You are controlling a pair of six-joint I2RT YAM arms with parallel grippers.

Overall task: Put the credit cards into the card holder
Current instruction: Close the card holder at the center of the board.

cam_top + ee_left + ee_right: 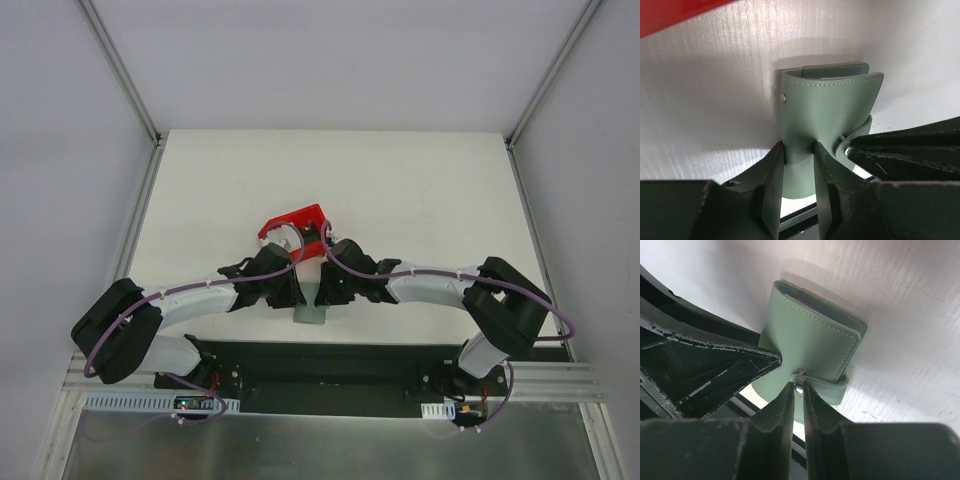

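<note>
The task looks barely begun, as far as these views tell: the card holder [825,110] is folded shut and lies at the near edge of the table [420,200] between the two arms, just in front of the red bin [295,222]. No credit cards can be made out anywhere, neither on the white surface nor in the bin, which the arms partly cover. A thin blue-purple line shows at the holder's far edge, but I cannot tell whether that is lining or a card. The left gripper [799,155] has its fingers closed partway on the holder's near end, one against a long edge and the other on the middle of its face, pinning it. The right gripper [799,389] is pinched almost closed on the snap strap [827,382], right at the metal stud, and the strap looks lifted off the face. My reading is that the holder is being unsnapped; spreading it open, fetching each card and sliding it into a pocket all remain
</note>
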